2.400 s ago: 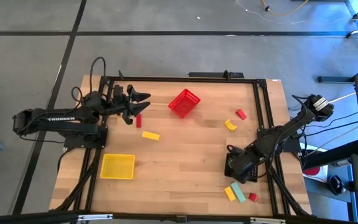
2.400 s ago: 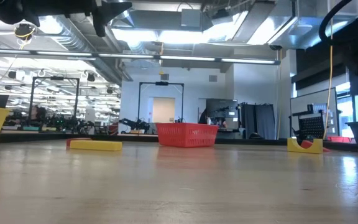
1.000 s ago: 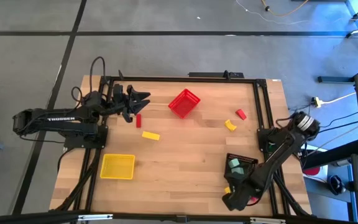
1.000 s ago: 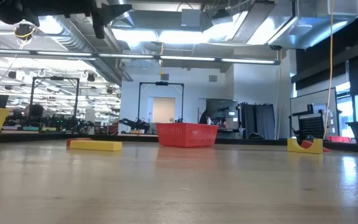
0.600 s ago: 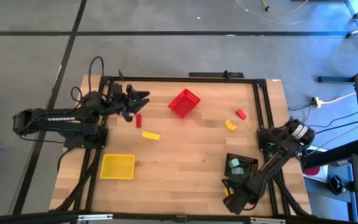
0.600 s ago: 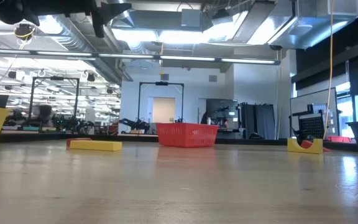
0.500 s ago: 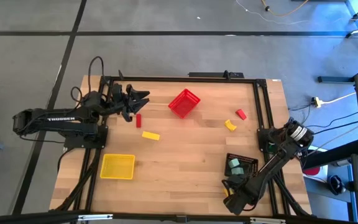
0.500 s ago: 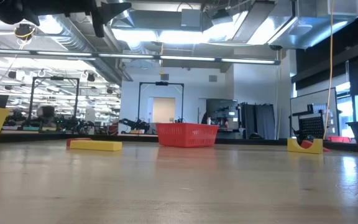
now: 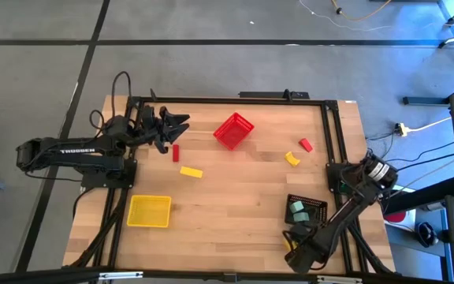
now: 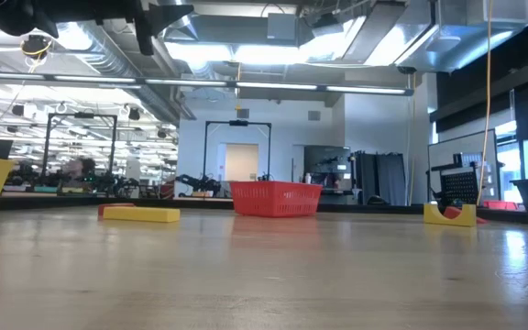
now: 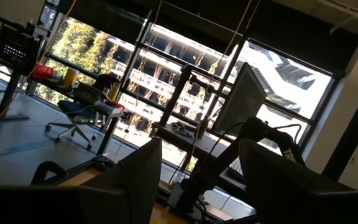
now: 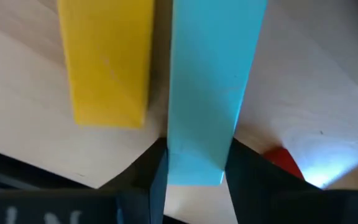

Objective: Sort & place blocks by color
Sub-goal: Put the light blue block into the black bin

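My right gripper (image 9: 298, 246) reaches down at the table's near right edge and is shut on a pale mint block (image 12: 213, 87). A yellow block (image 12: 107, 56) lies alongside it and a red block (image 12: 284, 163) shows just past it. In the high view the arm hides all but part of the yellow block. Two more mint blocks lie in the black bin (image 9: 315, 203). My left gripper (image 9: 178, 123) hovers open and empty near the far left, above a red block (image 9: 176, 152) and a yellow block (image 9: 191, 171). A yellow wedge (image 9: 292, 158) and a red block (image 9: 306, 144) lie far right. My right gripper (image 12: 194, 177) pinches the mint block at one end (image 12: 197, 158), one finger (image 12: 157, 177) against each long side. The fingers come from above, pointing down, and lie across the block's width. The block lies flat on the table beside the yellow block.
A red bin (image 9: 233, 130) sits far centre and a yellow bin (image 9: 149, 211) near left. A black frame runs along the table's far and side edges. Bare wood stretches across the middle. In the low view the red bin (image 10: 275, 197) stands centre and the yellow block (image 10: 140, 214) to its left.
My right arm has left the black bin, where two mint blocks now lie, and has swung toward the table's near edge over the group of blocks. In the last half second it has barely shifted. The left arm has kept still.
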`<state>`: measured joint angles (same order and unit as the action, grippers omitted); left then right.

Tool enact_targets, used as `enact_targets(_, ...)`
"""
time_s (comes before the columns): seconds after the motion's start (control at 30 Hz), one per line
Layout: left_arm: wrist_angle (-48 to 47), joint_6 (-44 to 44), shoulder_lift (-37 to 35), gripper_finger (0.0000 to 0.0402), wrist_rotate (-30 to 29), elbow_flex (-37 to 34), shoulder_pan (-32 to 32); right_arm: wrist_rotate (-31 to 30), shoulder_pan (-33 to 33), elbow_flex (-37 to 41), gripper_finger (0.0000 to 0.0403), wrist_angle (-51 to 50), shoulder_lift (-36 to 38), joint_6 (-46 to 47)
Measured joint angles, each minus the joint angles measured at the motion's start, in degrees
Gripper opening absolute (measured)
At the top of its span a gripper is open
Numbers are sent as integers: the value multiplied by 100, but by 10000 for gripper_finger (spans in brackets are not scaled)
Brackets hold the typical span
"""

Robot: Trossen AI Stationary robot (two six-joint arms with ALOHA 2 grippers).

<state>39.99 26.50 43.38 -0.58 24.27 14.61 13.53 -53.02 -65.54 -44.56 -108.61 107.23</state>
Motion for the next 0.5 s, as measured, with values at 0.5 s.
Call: enact_targets(0.5, -3, 11, 0, 207, 7, 0, 0, -1310, -435, -704, 128, -685, 1647, -963)
